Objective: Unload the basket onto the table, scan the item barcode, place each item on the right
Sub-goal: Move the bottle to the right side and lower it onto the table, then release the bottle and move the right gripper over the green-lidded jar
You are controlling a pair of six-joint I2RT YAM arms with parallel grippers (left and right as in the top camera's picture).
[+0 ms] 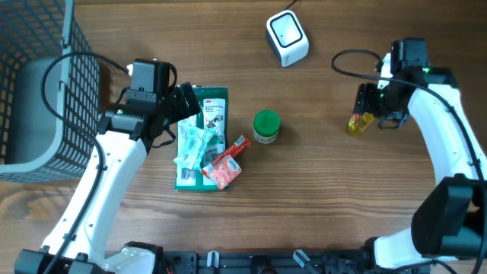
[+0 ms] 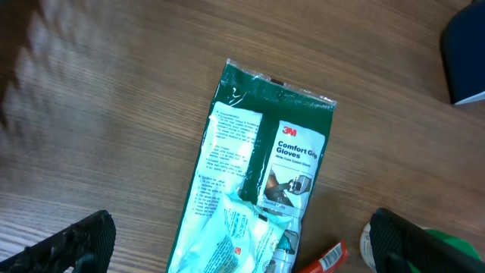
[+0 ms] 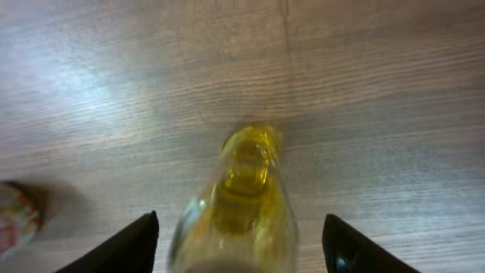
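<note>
Though well apart, one scanner [image 1: 287, 38], one yellow bottle [image 1: 358, 123], one jar [image 1: 266, 126]

Three packets [image 1: 199, 144] lie left of centre. Also one green-lidded jar [image 1: 266, 126], one yellow bottle [image 1: 358, 123], one white scanner [image 1: 288, 38], one basket [image 1: 79, 99].

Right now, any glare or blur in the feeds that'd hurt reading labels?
Overhead: sharp, evenly lit, soft shadows. Left wrist: glove packet title legible, glare washing the table upper left. Right wrist: yellow bottle too close, soft; glare on the table upper left.
</note>
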